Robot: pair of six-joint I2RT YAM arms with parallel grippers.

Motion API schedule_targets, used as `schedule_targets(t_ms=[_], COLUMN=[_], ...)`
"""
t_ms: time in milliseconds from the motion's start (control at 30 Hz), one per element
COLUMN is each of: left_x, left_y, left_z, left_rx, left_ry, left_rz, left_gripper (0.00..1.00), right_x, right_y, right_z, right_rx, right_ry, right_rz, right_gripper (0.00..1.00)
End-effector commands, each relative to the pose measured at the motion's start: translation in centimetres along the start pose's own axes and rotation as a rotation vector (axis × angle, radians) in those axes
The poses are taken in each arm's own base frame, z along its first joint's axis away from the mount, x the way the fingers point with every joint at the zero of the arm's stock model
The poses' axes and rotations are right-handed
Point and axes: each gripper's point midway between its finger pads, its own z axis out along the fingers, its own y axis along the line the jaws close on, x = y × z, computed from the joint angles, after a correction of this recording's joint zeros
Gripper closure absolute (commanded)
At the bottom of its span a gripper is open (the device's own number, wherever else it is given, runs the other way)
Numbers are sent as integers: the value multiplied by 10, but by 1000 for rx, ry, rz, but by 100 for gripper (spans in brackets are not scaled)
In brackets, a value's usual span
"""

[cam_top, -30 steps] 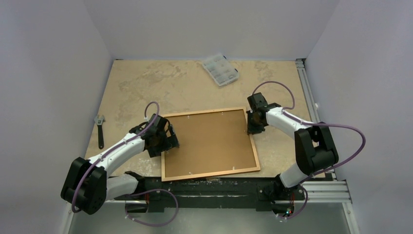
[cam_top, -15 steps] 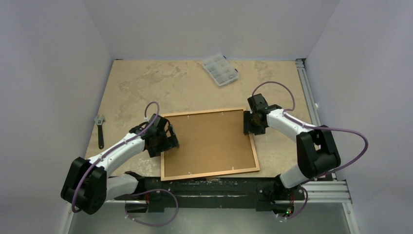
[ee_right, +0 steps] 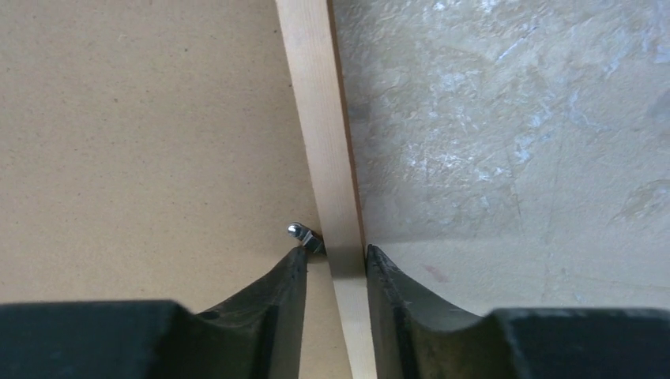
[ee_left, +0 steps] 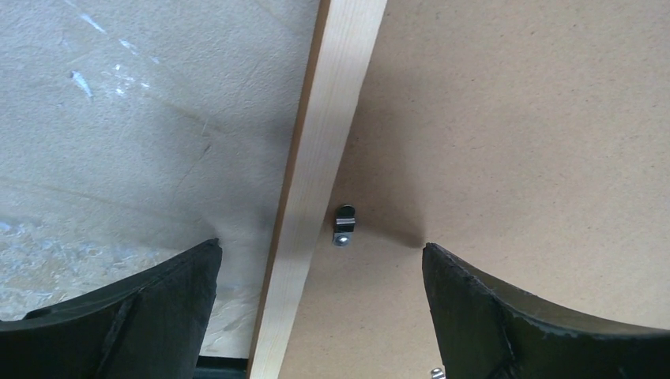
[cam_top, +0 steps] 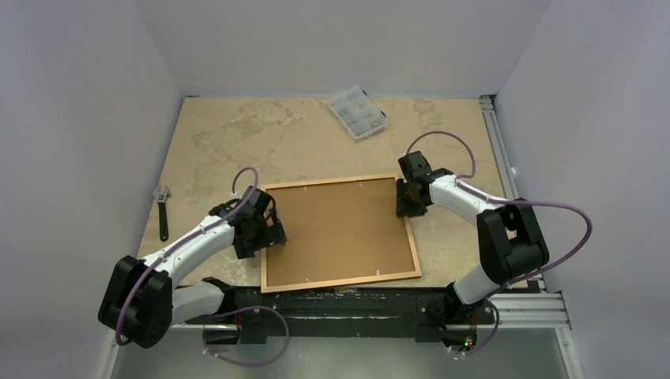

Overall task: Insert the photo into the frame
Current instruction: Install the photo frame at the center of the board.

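Note:
The frame (cam_top: 341, 281) lies face down on the table with the plain brown backing board (cam_top: 340, 229) filling it. The photo is hidden. My left gripper (cam_top: 271, 230) hovers wide open over the frame's left rail (ee_left: 328, 150), one finger over the table and one over the board (ee_left: 513, 118). A small metal clip (ee_left: 344, 225) sits between them. My right gripper (cam_top: 405, 205) straddles the right rail (ee_right: 316, 118). It stands narrowly open (ee_right: 336, 251), the outer finger against the rail's edge and the inner fingertip beside a metal clip (ee_right: 304, 234).
A small clear compartment box (cam_top: 357, 112) lies at the back of the table. A wrench (cam_top: 162, 209) rests near the left edge. An aluminium rail (cam_top: 502, 150) runs along the right side, and walls enclose three sides.
The right gripper's jaws have widened a little and it has shifted slightly along the right rail. The left gripper has drawn back a little toward the left rail.

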Motion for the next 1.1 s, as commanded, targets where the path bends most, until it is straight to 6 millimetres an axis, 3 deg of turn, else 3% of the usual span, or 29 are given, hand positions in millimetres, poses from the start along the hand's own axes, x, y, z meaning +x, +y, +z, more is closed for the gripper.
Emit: schedule_targets(t_ms=[0,200,367,433,567,667,833,1067], left_x=[-9,-10,-11,-11,-13,-15,-21,-26], left_y=[-1,-1,-4,-3,-1,2,4,-12], left_z=[-10,-13,-17,-18,-22,-24,-21,-6], left_rx=[-3,6,29,30,26,16,-10,19], left_ry=[-37,-46,-52,-58,-79,-92,-110,-90], left_rz=[21,28,32,31,26,25,47,61], left_gripper=[6,6,6,6,5,5,5,10], right_x=[-9,-19,-21,-21,-20,-17,-7,11], right_y=[-13,-15,-3,4,18,26,35,40], right_z=[10,13,10,5,-10,-18,-21,-17], right_rx=[90,120,57,9,-92,-155,-257,-326], right_ry=[-32,-51,-52,-60,-72,-70,-39,14], right_rz=[18,38,39,40,48,59,80,90], right_gripper=[73,98,100,95,42,21,12,10])
